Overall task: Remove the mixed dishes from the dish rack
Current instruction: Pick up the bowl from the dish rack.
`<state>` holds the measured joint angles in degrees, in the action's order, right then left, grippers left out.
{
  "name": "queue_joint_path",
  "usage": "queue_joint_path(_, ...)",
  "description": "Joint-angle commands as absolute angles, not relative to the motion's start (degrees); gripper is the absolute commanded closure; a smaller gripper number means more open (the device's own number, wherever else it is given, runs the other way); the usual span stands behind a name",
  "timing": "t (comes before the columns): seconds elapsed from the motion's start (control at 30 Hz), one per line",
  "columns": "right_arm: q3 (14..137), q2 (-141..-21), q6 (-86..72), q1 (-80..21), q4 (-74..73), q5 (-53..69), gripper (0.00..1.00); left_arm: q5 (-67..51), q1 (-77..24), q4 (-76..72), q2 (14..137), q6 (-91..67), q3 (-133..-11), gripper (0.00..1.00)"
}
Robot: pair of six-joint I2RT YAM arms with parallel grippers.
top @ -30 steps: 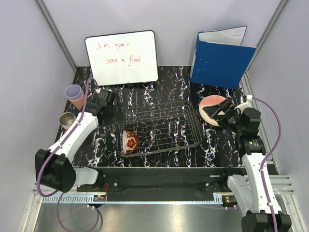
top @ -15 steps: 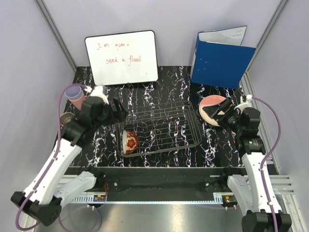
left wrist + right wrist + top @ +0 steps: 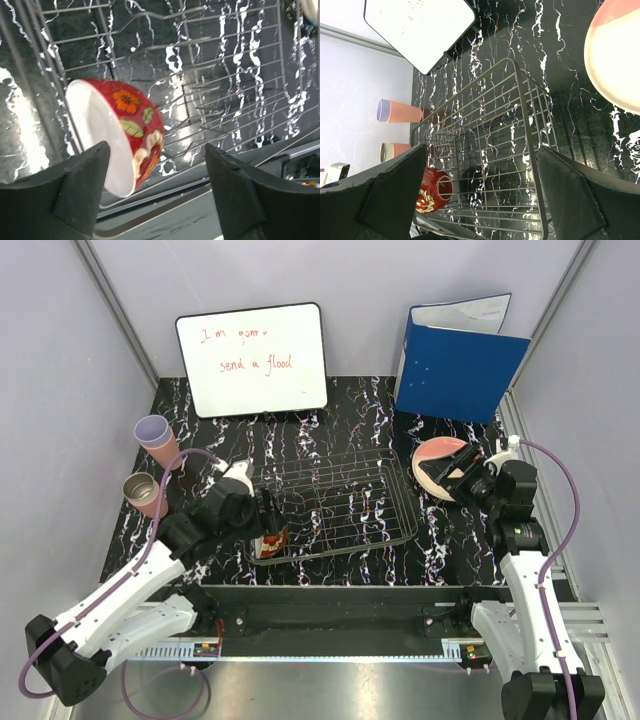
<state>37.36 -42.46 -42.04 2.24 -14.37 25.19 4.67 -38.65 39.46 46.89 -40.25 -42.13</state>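
Though faint overhead, floral bowl (image 3: 125, 135) plain inside wide-spread left hand (image 3: 155, 156)

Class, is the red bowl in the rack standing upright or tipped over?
Tipped on its side: the bowl lies in the dish rack with its white inside facing sideways, not up.

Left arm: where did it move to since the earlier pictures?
The left gripper swung from beside the tumblers toward the near-left corner of the dish rack and now hangs open over the red bowl, not gripping it. Bowl, rack, tumblers, plate and right gripper stayed put.
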Motion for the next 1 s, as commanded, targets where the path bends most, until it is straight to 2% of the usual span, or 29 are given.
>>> queue_joint_path(0.0,37.27,-42.28,-42.10,1.67,-11.69,26.02,0.01,3.60,-40.16,33.93,48.25,-41.66,-41.40,0.28)
queue_joint_path(0.03,37.18,-42.28,-42.01,1.67,-11.69,26.02,0.01,3.60,-40.43,33.58,48.51,-41.92,-40.53,0.30)
queue_joint_path(0.07,37.09,-42.36,-42.10,1.67,-11.52,26.02,0.01,3.52,-40.69,33.05,48.60,-42.01,-40.08,0.39)
queue_joint_path(0.2,37.09,-42.63,-41.92,1.58,-11.51,26.02,0.01,3.25,-41.39,32.17,49.22,-42.54,-38.76,0.55)
queue_joint_path(0.37,37.09,-42.98,-42.10,1.58,-11.43,26.19,0.01,3.34,-41.48,31.82,49.13,-42.63,-37.97,0.63)
queue_joint_path(0.4,37.18,-42.98,-42.10,1.58,-11.43,26.19,0.01,3.25,-41.48,31.82,49.30,-42.54,-37.88,0.72)
queue_joint_path(0.5,37.09,-42.63,-42.10,1.58,-11.51,26.19,0.01,2.90,-41.48,31.73,49.40,-42.28,-37.88,0.90)
queue_joint_path(0.53,37.09,-42.63,-42.01,1.58,-11.43,26.10,0.01,2.81,-41.48,31.90,49.13,-42.01,-38.05,1.00)
queue_joint_path(0.97,38.14,-42.54,-42.19,1.58,-11.78,26.54,0.01,6.77,-41.48,39.02,49.83,-36.21,-49.66,1.00)
